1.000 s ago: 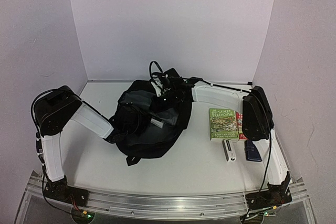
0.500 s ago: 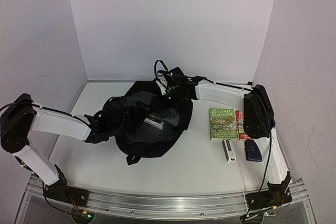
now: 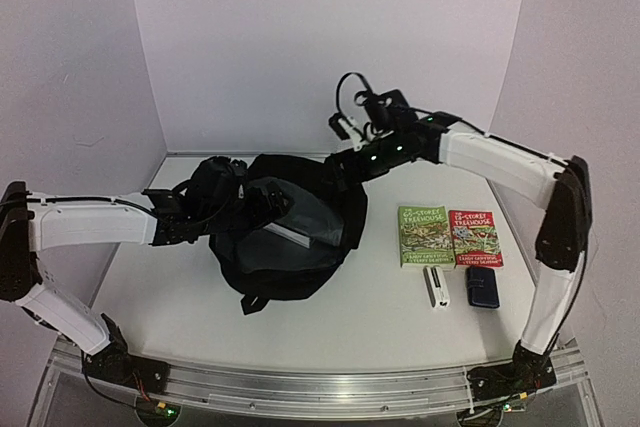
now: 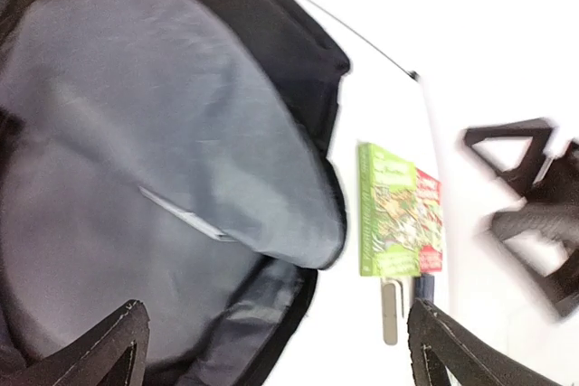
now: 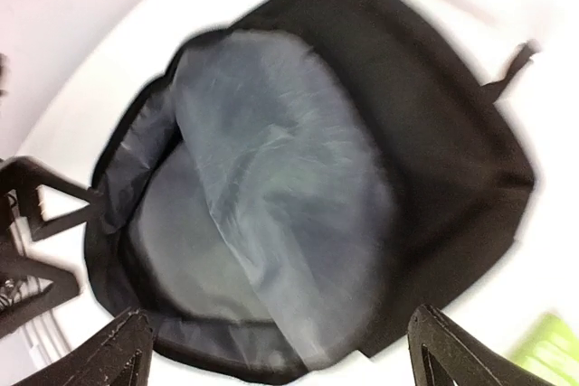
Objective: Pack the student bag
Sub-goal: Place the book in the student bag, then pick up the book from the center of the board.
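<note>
**Trainee:** Reading from the left, what does the overhead view show?

**Operator:** Left: my left hand [image 3: 262, 197] hovers over the left rim of the student bag [image 3: 290, 252], fingers spread wide and holding nothing. Centre: the bag lies slumped on the surface [image 3: 370, 332], mouth gaping and grey lining [image 5: 271, 178] exposed. Above its far right edge, my right hand [image 3: 345, 157] hangs equally wide and empty. Right, apart from the bag: a green book [image 3: 424, 235] with a red book [image 3: 476, 238] just beside it. Nearer me lie a small white item [image 3: 436, 287] and a dark-blue case [image 3: 482, 287].

**Trainee:** How will the bag handle?

**Operator:** I judge it soft and limp throughout, fabric that folds rather than resists. It should be light, since I can see only a flat white item inside it. The lining looks thin and slick. A loose grey fold sags across the opening, so anything slid in could snag on it.

**Trainee:** Where would you take hold?

**Operator:** At the black rim by the zip, where the seam offers a thicker, firmer edge. One hand on each side would keep the mouth spread. Pinching the lining alone would only bunch it. The small strap [image 5: 517, 62] at the edge is a second option for dragging.
</note>
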Controlling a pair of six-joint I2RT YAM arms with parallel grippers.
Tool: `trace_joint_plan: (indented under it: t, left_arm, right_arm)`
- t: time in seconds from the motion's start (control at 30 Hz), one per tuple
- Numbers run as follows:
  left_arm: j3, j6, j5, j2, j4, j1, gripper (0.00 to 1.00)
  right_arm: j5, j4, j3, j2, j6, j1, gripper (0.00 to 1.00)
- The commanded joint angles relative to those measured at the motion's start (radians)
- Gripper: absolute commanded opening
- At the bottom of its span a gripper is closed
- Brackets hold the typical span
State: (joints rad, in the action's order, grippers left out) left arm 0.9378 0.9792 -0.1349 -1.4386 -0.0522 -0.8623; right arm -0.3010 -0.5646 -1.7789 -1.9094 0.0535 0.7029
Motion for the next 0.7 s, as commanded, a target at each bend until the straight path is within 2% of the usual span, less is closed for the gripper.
trace_joint_plan:
  t: [0.0,0.3,0.43,0.67]
  left_arm:
    - [0.080,-0.144,0.077,-0.015,-0.067,0.000,1.00]
    - [0.116,-0.177,0.082,-0.018,-0.076,-0.010,1.00]
    - [0.140,-0.192,0.078,-0.028,-0.089,-0.018,1.00]
    - [0.144,-0.180,0.067,-0.026,-0.090,-0.023,1.00]
  right_arm:
    - [0.032,-0.113,0.120,0.163,-0.045,-0.118,0.98]
    - [0.012,-0.173,0.418,0.309,-0.021,-0.384,0.92]
    - [0.000,-0.171,0.499,0.297,-0.043,-0.481,0.88]
    - [-0.024,-0.161,0.514,0.194,-0.080,-0.556,0.82]
